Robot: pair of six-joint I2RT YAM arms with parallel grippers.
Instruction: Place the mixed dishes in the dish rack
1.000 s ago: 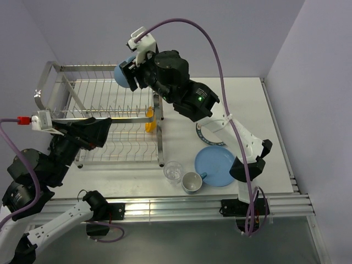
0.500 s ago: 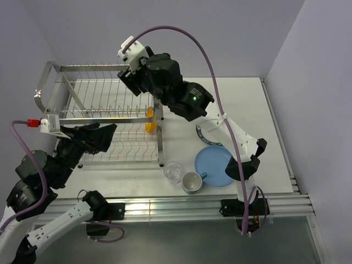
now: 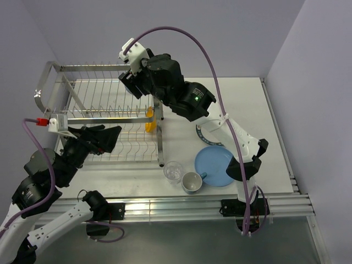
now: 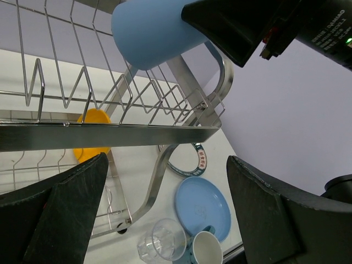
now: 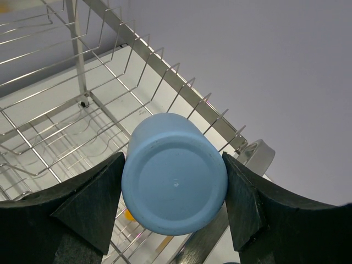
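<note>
My right gripper (image 3: 132, 82) is shut on the blue tumbler (image 5: 175, 173), holding it bottom toward the camera over the upper tier of the chrome dish rack (image 3: 99, 93). The tumbler also shows in the left wrist view (image 4: 157, 30). My left gripper (image 3: 109, 135) is open and empty at the rack's front rail. A yellow-orange bowl (image 3: 149, 120) stands on edge in the rack's right end. On the table right of the rack are the clear glass (image 3: 173, 171), the light blue mug (image 3: 192, 182), the blue plate (image 3: 215, 165) and the patterned-rim plate (image 3: 204, 135), which is partly under the right arm.
The rack's upright end frame (image 3: 160, 137) stands between its lower tier and the loose dishes. The table's raised edge rail (image 3: 275, 126) runs along the right. The right arm's purple cable (image 3: 214, 71) arcs over the table.
The right gripper has turned and shifted over the upper tier, so the tumbler is now hidden beneath it in the top view. The left arm has moved a little right along the rack's front.
</note>
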